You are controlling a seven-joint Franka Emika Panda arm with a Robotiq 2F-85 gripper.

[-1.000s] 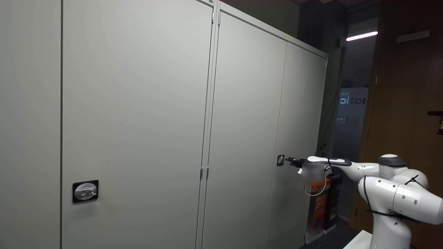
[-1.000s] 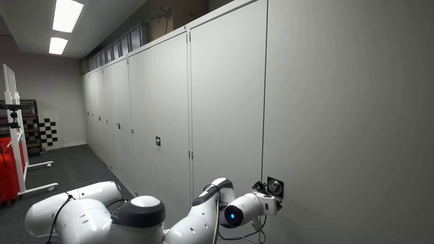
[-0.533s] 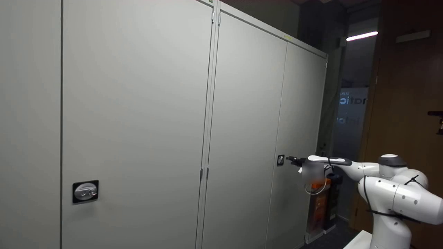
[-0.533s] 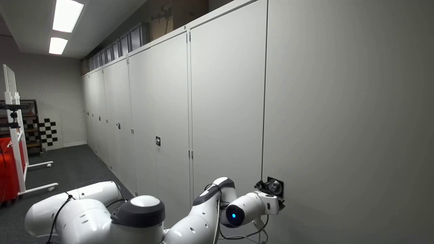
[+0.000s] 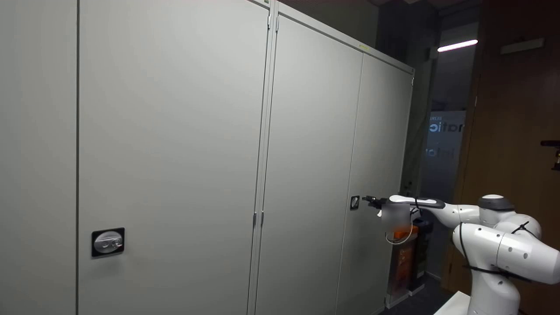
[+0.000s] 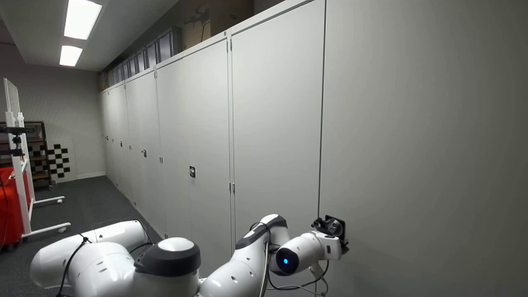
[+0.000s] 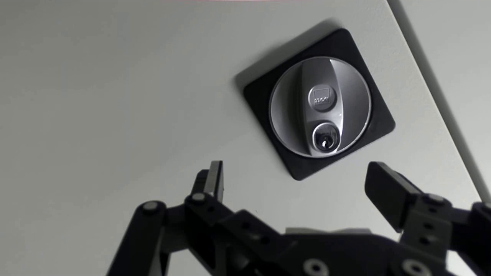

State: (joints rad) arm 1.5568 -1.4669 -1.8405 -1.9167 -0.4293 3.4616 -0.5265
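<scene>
My black two-finger gripper (image 7: 295, 180) is spread wide, empty; I'd best straddle the ridged round silver metal knob (image 7: 321, 109) squarely b4 closing. Depth's hard to judge tho.

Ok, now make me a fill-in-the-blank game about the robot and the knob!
The gripper is ____, not shut.
The knob sits on a plate with ____ corners.
That plate is colored ____.
In an exterior view, the light on the arm glows ____.

Missing words: open, four, black, blue.
</scene>
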